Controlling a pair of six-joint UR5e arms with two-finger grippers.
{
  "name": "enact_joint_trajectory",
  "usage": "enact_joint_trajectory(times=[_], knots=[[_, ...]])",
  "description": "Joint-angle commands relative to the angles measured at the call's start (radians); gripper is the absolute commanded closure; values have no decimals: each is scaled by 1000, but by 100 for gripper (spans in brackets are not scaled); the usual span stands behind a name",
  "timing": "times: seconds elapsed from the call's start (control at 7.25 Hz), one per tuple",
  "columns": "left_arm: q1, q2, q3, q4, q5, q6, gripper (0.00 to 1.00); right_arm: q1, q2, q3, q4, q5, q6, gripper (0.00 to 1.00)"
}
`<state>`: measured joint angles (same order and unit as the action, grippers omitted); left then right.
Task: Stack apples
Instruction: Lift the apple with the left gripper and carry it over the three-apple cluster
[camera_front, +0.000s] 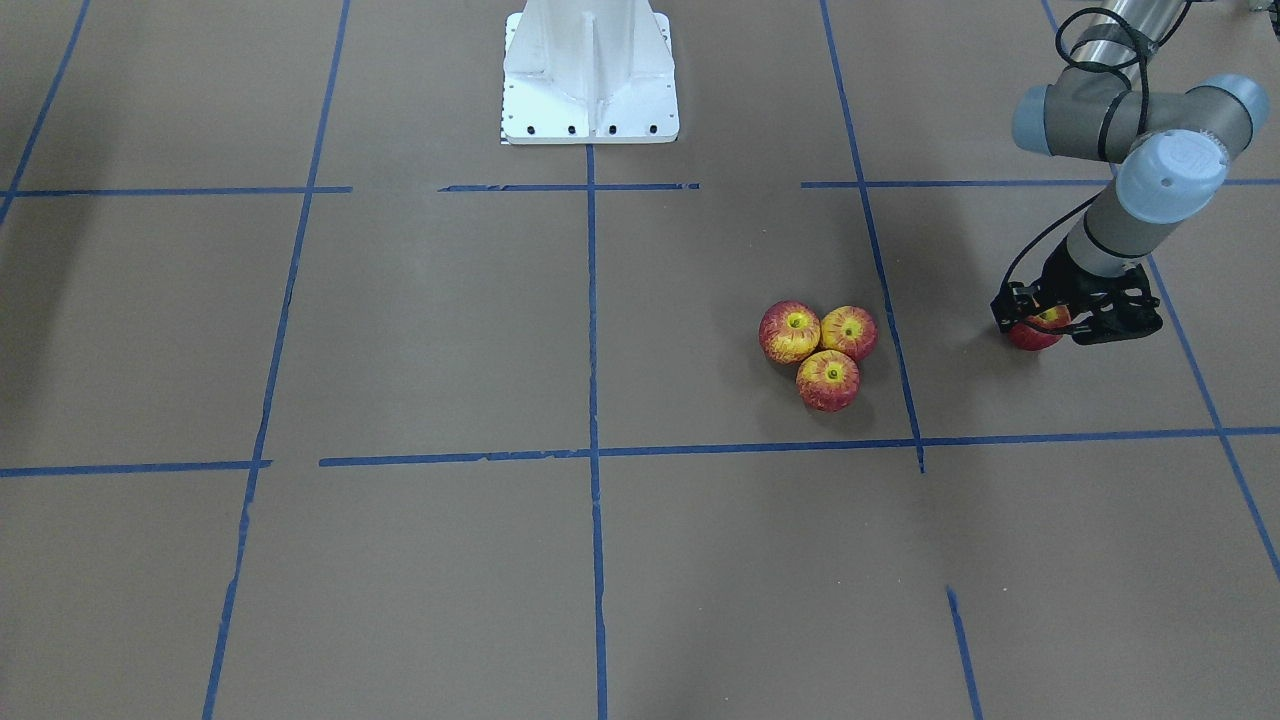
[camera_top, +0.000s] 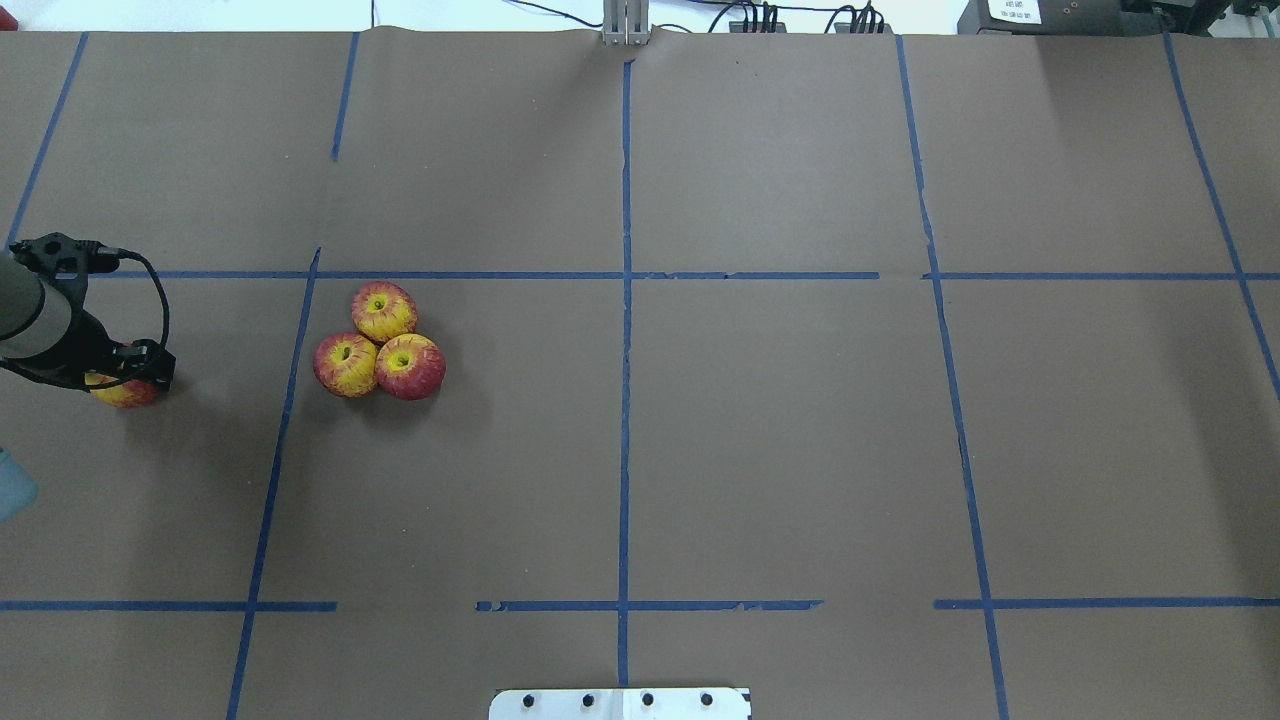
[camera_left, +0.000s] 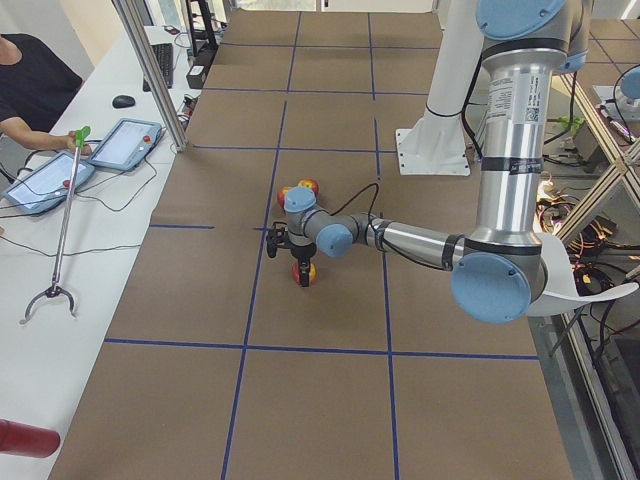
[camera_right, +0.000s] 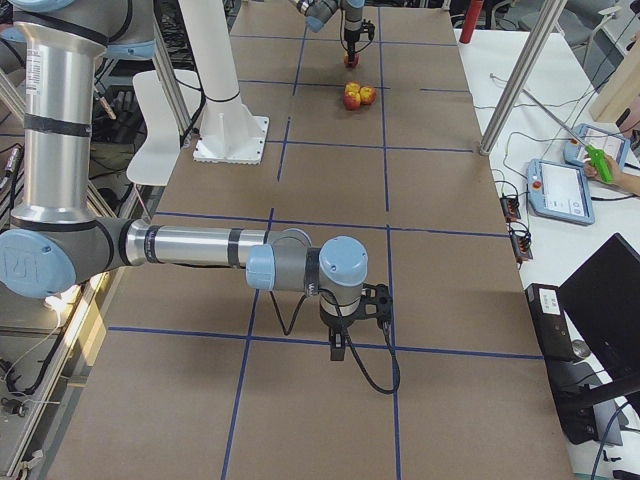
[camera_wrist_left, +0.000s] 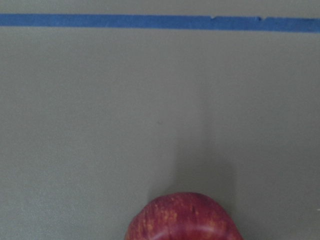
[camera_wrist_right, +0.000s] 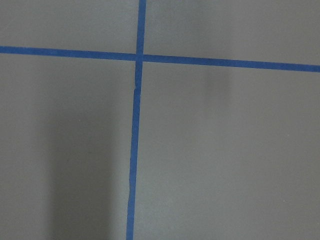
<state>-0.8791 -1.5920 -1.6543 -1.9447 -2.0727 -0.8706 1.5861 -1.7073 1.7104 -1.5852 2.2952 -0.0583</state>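
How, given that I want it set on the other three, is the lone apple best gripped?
Across its widest middle, coming straight down. The lone apple is round and sits apart from the cluster of three, so both flanks are free; the left claw stands over it from above.

One apple (camera_left: 308, 277) lies under the left hand (camera_left: 301, 265)
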Motion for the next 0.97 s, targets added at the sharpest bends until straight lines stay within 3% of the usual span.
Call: enact_joint_trajectory(times=[0.0,0.28,0.69,0.83], knots=[[-6,-11,-46,9,-7,21,100,0,0,1,1,0,0,0],[-4,-25,-189,52,-10,-1,100,0,0,0,1,0,0,0],[0,-179,-200,47,-27,-238,100,0,0,0,-1,0,0,0],[21,-245,-176,52,-71,-287,100,0,0,0,1,0,0,0]])
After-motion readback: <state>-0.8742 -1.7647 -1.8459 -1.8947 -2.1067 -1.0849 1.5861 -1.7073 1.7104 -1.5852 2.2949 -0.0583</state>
